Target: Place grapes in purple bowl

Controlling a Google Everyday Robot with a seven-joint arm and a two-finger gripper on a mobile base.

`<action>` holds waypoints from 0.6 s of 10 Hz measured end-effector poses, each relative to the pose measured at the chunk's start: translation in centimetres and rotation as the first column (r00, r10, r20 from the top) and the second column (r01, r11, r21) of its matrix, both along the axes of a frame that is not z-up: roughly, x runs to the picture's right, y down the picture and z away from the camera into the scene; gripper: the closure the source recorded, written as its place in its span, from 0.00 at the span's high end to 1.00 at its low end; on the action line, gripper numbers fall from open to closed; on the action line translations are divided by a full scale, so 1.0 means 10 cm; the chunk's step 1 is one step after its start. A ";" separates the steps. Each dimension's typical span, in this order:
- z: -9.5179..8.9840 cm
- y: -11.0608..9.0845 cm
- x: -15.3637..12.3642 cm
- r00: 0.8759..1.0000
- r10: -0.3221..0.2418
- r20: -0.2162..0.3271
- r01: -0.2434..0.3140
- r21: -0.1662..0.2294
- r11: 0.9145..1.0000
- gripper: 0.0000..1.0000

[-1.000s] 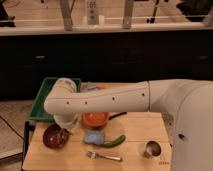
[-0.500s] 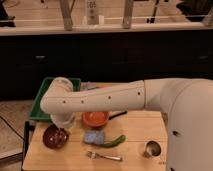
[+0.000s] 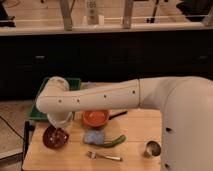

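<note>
Your pincer (image 3: 59, 125) sits lower left of the frame, just above the purple bowl (image 3: 55, 137), pressed together; the arm (image 3: 95, 99) hides whatever it pinches. You can't make out the grapes. The orange bowl (image 3: 95, 118) stands right of it on the bench (image 3: 131, 150).

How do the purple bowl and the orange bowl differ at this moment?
The purple bowl is dark maroon and sits at the table's left end; the orange bowl is bright and sits further back, toward the middle. The gripper, shut, hangs over the purple bowl, not the orange bowl. Both are round, similar in size.
</note>
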State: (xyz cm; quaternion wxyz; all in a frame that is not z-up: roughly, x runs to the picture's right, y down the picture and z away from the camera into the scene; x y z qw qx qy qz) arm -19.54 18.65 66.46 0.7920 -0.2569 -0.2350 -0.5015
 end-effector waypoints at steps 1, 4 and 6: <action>0.01 -0.02 -0.01 1.000 -0.002 0.004 0.002 0.001 1.000 0.03; 0.03 -0.03 -0.06 1.000 -0.020 0.012 0.020 0.003 1.000 0.03; 0.04 -0.04 -0.09 0.999 -0.028 0.022 0.028 0.004 1.000 0.03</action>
